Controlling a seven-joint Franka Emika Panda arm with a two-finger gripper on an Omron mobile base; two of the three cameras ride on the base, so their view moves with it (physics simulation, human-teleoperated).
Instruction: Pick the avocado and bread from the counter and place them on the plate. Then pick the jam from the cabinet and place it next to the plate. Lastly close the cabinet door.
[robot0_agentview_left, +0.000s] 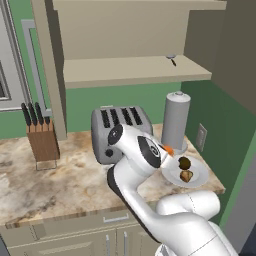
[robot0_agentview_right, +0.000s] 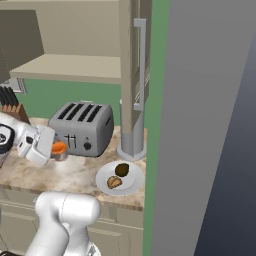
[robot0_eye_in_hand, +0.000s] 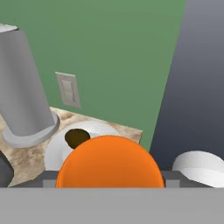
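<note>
Knocking the round white shallow plate (robot0_agentview_right: 131, 186) or its contents is judged the main risk, since the small orange jam jar (robot0_agentview_right: 59, 148) is carried low over the beige-and-brown marbled stone counter (robot0_agentview_left: 60, 180) just beside that plate; a release made too close could set the jar on the raised rim and leave it tilted, and a sideways sweep could push the dark olive-brown egg-shaped avocado (robot0_agentview_right: 121, 169) or the light tan bread chunk (robot0_agentview_right: 114, 183) off the dish, where both lie close together, though contact between them cannot be confirmed. A release from too far above the stone could let the short cylinder roll toward the silver four-slot toaster (robot0_agentview_right: 82, 127) or the tall grey cylindrical canister (robot0_agentview_left: 175, 120) standing near. The large beige upper wall cabinet (robot0_agentview_left: 135, 70) is seen open, its shelf bared, so the door is judged still to be closed afterwards. The white arm is bent sharply at the elbow in front of the toaster, with the wrist turned toward the plate and the green wall. The two-finger gripper (robot0_agentview_right: 56, 150) is closed around the jar, whose orange body bulks large at the bottom of the hand view, the plate and avocado lying just beyond it
</note>
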